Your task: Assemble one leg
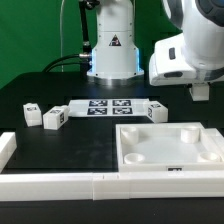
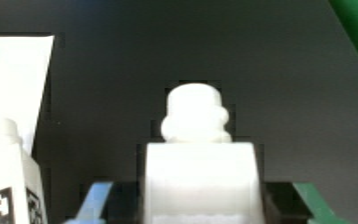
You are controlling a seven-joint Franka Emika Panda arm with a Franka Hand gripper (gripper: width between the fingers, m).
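In the wrist view a leg (image 2: 202,165), a chunky white block with a ribbed peg (image 2: 197,110) on its end, sits between my gripper's (image 2: 204,208) two fingers, which are shut on it over black table. In the exterior view my gripper (image 1: 200,94) hangs above the table at the right, behind the large white panel (image 1: 170,145); the held leg is hard to make out there. Two loose legs (image 1: 32,113) (image 1: 53,119) stand at the exterior view's left. Another leg (image 1: 157,110) stands at the marker board's right end.
The marker board (image 1: 105,107) lies in the middle of the black table. A white rail (image 1: 100,186) runs along the front, with a white block (image 1: 7,150) at the left. The robot base (image 1: 112,45) stands behind. A white tagged part (image 2: 7,170) shows at the wrist view's edge.
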